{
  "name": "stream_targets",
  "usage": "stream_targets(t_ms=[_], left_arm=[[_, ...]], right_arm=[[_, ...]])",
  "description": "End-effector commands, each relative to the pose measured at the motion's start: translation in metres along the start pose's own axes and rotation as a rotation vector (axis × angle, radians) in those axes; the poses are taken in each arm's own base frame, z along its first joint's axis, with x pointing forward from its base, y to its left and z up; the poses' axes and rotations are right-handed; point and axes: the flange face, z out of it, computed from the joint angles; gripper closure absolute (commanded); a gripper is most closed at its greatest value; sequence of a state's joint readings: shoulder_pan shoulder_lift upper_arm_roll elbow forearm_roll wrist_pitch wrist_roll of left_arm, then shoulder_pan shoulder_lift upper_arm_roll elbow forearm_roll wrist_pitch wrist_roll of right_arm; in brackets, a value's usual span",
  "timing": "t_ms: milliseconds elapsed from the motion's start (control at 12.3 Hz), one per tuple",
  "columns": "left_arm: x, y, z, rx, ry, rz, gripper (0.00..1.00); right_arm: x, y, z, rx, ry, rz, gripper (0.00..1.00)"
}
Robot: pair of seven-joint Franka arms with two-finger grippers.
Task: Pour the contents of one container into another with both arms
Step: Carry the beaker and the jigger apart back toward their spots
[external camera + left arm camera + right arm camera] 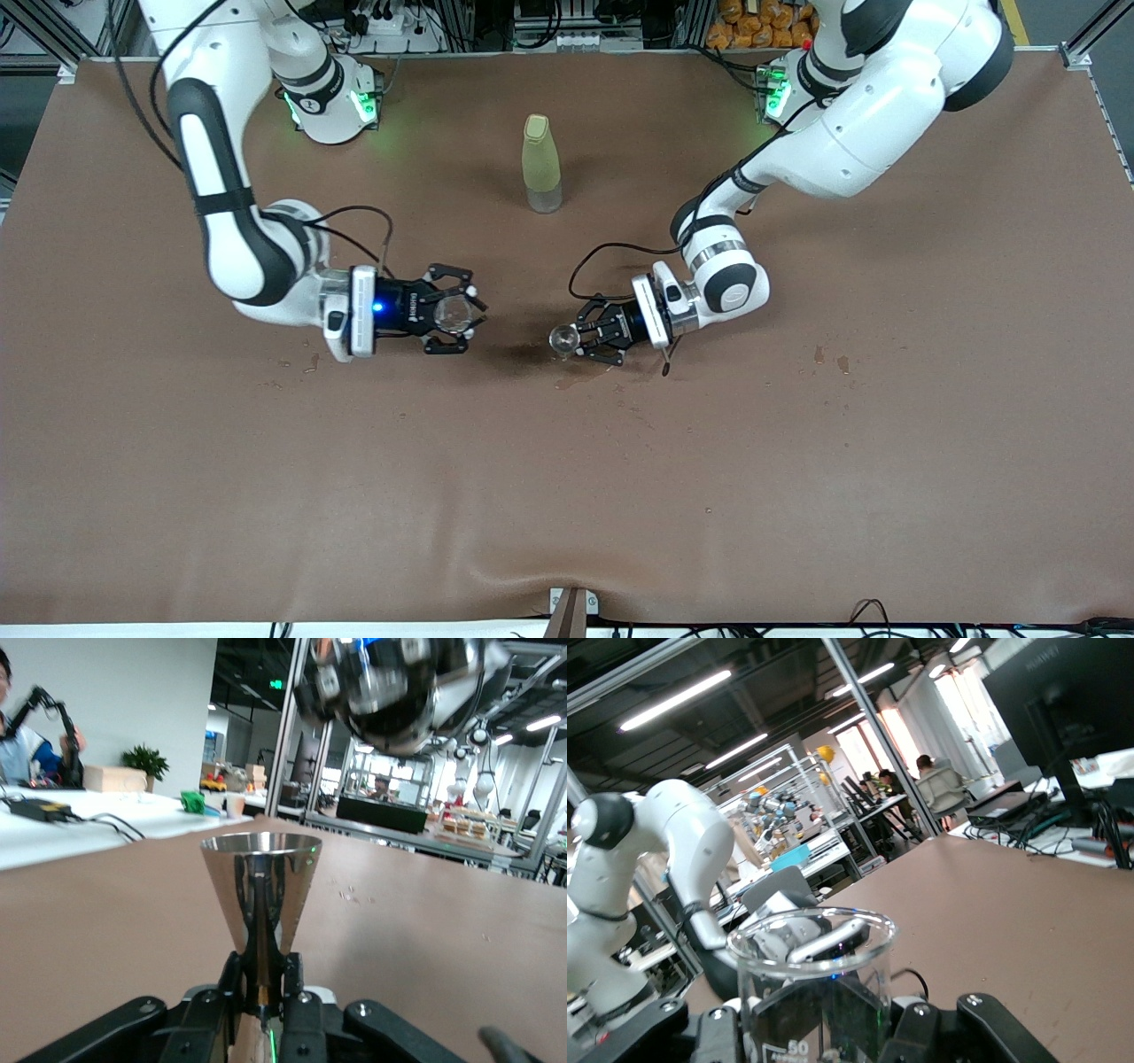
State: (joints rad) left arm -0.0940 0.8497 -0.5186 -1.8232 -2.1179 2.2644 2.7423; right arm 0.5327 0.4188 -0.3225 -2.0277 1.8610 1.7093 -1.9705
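- I have both cups in hand: the right gripper (454,316) has its fingers clenched on the clear glass cup (454,314), and the left gripper (580,339) has its fingers clamped on the stem of the grey-rimmed cup (563,338)
- Both are over the middle of the brown worktop (567,496), well apart from each other, and nearer the front camera than the yellow-green bottle (541,164) standing upright between the arms' bases
- I judge the step to be the retreat after the pour: both cups look upright and their rims are not near each other
- Next I would move the two cups further apart and set the glass cup down; the target mouth is small, so alignment mattered, and the stains on the worktop near the left gripper suggest spills come easily
- The left wrist view shows the grey-rimmed cup (260,895) as a shiny cone pinched low at its narrow base, which the front view cannot resolve
- The right wrist view shows the glass cup (813,979) with its thin rim and a printed "50"; whether it holds liquid I cannot tell
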Motion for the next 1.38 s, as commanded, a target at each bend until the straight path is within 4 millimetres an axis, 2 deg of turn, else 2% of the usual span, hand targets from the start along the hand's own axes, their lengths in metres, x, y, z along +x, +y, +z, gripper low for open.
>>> stream_targets(t_ms=[0,81,243,568,730,811,973,1135,1297], left_arm=[[0.024,-0.001,-0.037,0.037,0.0,0.082,1.0],[0.025,0.003,-0.044,0.034,-0.012,0.077,1.0],[0.025,0.0,-0.075,0.056,-0.045,0.079,1.0],[0.023,-0.04,-0.147,0.08,-0.096,0.131,1.0],[0.017,-0.056,-0.176,0.041,-0.134,0.15,1.0],[0.01,-0.073,-0.208,0.033,-0.155,0.174,1.0],[0.011,-0.087,-0.247,-0.014,-0.109,0.164,1.0],[0.008,-0.101,-0.291,-0.074,-0.127,0.168,1.0],[-0.005,-0.112,-0.347,-0.113,-0.117,0.177,1.0]], right_arm=[[0.007,0.004,-0.051,0.028,-0.035,-0.123,1.0],[0.006,0.008,-0.076,0.036,-0.046,-0.169,1.0],[-0.002,0.013,-0.121,0.061,-0.076,-0.224,1.0],[-0.021,0.016,-0.217,0.085,-0.151,-0.343,1.0],[-0.038,0.019,-0.255,0.105,-0.159,-0.391,1.0],[-0.048,0.022,-0.272,0.115,-0.174,-0.415,1.0],[-0.066,0.032,-0.299,0.125,-0.183,-0.461,1.0],[-0.092,0.047,-0.318,0.142,-0.188,-0.497,1.0],[-0.112,0.059,-0.332,0.137,-0.185,-0.543,1.0]])
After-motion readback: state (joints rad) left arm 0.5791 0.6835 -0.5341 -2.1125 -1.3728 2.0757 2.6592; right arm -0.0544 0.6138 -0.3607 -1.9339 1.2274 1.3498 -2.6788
